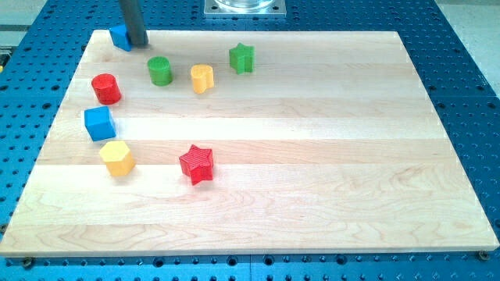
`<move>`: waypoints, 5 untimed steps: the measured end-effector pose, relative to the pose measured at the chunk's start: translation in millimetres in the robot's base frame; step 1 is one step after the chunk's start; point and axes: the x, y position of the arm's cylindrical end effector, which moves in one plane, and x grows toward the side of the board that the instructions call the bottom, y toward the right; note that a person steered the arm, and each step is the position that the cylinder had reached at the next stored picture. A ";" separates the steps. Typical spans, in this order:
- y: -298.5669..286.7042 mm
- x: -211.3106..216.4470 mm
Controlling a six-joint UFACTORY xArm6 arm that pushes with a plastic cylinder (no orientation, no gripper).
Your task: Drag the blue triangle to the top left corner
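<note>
**Blue triangle at top-left corner, tip moving beside it**

Blue triangle (119, 36) sat right at the board's (312, 195) top-left corner, partly hidden behind the rod. Only its left portion showed, so exact shape and whether it overhung the edge couldn't be confirmed.

My tip (139, 44) was on the triangle's right side, touching or just about touching it. That fits a push toward the view's left: rod behind the block, corner ahead of it. No gripper on this rig, so nothing to open or close; contact was side-on only, nothing grasped.

Judgement: task looked essentially done. Any further push risked sliding the triangle off the board edge, since there was no lip visible.

Other blocks were well clear of the corner and looked untouched by this push:
- green cylinder (159, 70), yellow block (201, 78) (rounded, shape unclear) and green star (241, 58) in a loose row near the top, right of the tip
- red cylinder (105, 88), blue cube (99, 122) and yellow hexagon (117, 158) stacked down the left side
- red star (196, 163) lower, nearer centre

Red cylinder was the nearest neighbour below the corner, still apart from the triangle. Retreating rightward along the top edge looked like the safest exit.
</note>
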 end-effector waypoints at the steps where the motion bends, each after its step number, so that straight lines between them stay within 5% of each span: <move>1: -0.6 54.3; 2: -58.3 61.7; 5: -91.9 68.1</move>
